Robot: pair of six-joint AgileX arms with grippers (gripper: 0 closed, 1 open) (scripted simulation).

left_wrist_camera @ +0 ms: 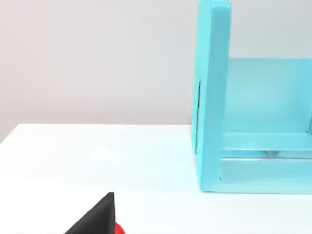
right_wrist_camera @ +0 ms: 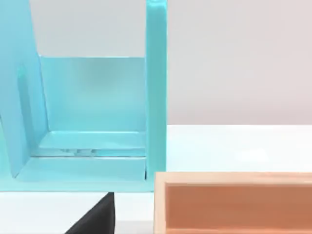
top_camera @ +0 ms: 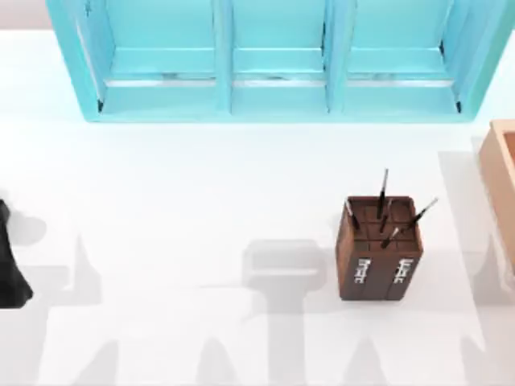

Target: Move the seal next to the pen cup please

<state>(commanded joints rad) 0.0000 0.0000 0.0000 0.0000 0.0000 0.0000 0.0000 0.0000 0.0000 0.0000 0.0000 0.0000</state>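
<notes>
One brown pen cup (top_camera: 378,251) stands upright on the white desk (top_camera: 185,201) in the top view, thin dark pens poking from its gridded top, white lettering on its front. A turquoise shelf unit (top_camera: 278,60) runs along the desk's far edge beyond the cup. A tan box (top_camera: 500,181) lies to the cup's right at the desk's edge. A black arm part (top_camera: 12,269) sits far to the cup's left.

From the left wrist view, a black pincer part (left_wrist_camera: 97,218) shows with a sliver of the red seal (left_wrist_camera: 118,228) touching it; whether the pincer grips it, I cannot tell.

From the right wrist view, another black pincer part (right_wrist_camera: 97,217) sits beside the tan box; its opening cannot be told.
</notes>
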